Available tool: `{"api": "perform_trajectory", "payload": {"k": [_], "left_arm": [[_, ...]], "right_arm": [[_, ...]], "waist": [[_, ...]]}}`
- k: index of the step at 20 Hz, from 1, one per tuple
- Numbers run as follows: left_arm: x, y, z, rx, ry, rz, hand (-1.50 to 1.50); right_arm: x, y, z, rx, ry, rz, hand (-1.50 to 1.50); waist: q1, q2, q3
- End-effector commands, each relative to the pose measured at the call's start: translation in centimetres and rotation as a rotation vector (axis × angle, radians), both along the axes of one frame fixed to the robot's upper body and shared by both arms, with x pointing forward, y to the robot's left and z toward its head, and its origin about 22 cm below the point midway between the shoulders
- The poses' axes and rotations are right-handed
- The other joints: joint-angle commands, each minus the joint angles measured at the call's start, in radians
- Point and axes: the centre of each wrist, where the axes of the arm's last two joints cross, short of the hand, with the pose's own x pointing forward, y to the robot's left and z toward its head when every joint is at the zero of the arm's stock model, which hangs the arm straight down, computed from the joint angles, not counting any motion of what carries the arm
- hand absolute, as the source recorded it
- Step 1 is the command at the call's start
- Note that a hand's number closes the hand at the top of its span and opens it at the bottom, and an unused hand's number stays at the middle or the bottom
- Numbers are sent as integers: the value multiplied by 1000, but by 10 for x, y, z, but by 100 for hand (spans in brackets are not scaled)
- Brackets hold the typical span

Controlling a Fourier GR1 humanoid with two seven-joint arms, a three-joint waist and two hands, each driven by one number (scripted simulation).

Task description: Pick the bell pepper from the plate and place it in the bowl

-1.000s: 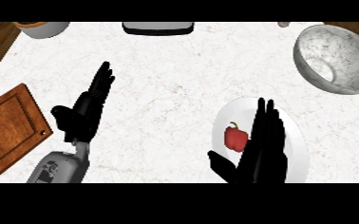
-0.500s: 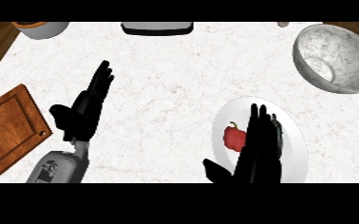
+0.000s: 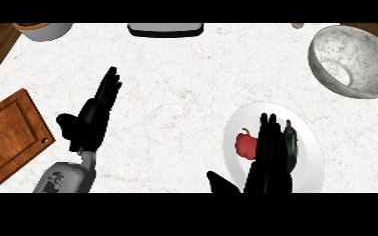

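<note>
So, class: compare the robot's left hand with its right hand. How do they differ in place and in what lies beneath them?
The left hand shows left of centre over bare counter; the right hand is over the plate. The left hand has nothing beside it; the right hand lies beside the red bell pepper, partly hiding a dark thing. Both are black, with straight fingers.

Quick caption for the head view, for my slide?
Right hand open over the plate, beside the red bell pepper; bowl waits.

No text, label, brand, number or sign can be read anywhere in the head view.
</note>
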Motion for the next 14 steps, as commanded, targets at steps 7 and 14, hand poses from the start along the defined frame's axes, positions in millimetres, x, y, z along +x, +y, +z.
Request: {"api": "perform_trajectory", "payload": {"k": [7,14], "left_arm": [[9,-15,12,-11,-14,2,0],[2,-14,8,-8,14,0,0]], "right_arm": [[6,-7,-26,176,13,-101,-150],[17,-17,-54,178,23,-129,-150]], "waist": [[-3,1,1],[0,1,0]]}}
